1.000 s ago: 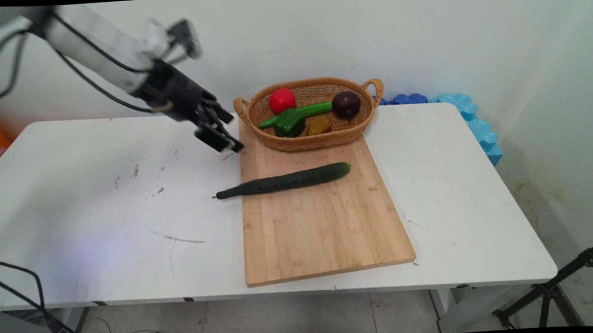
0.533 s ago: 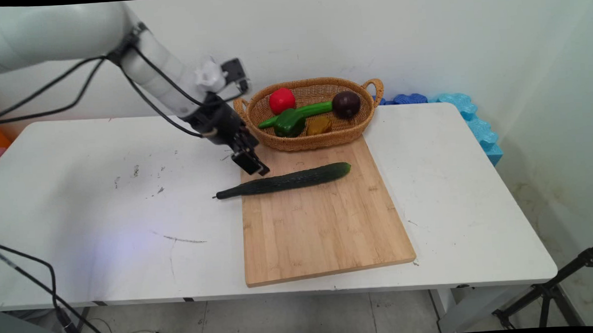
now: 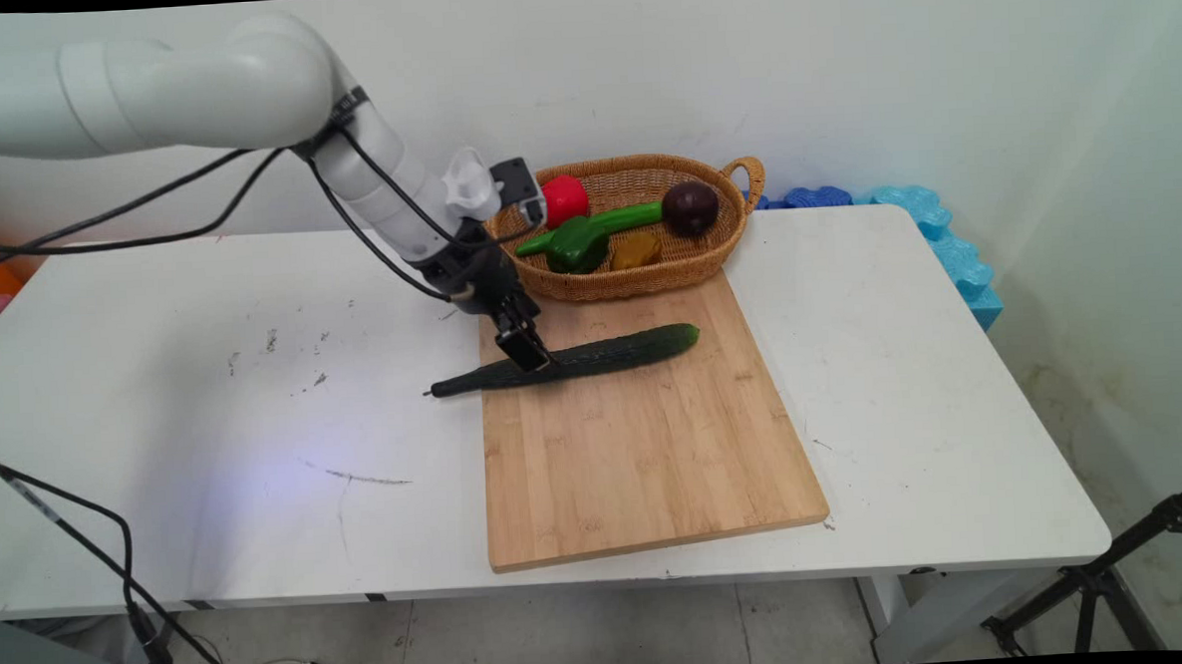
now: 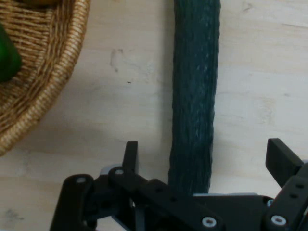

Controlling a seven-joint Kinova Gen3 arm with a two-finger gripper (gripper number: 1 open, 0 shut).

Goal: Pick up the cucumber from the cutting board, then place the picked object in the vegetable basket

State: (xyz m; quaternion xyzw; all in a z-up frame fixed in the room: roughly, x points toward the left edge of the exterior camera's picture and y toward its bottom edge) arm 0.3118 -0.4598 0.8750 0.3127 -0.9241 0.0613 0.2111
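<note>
Desk [image 3: 207,449]: white, carrying a wooden board [image 3: 646,459].
Hand [image 4: 204,161]: spread wide, astride the cucumber [image 4: 195,91], not gripping.
Beside: wicker basket [image 4: 41,82].

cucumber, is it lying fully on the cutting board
No, the cucumber has its thin stem end sticking out past the cutting board's left edge over the table.
</note>
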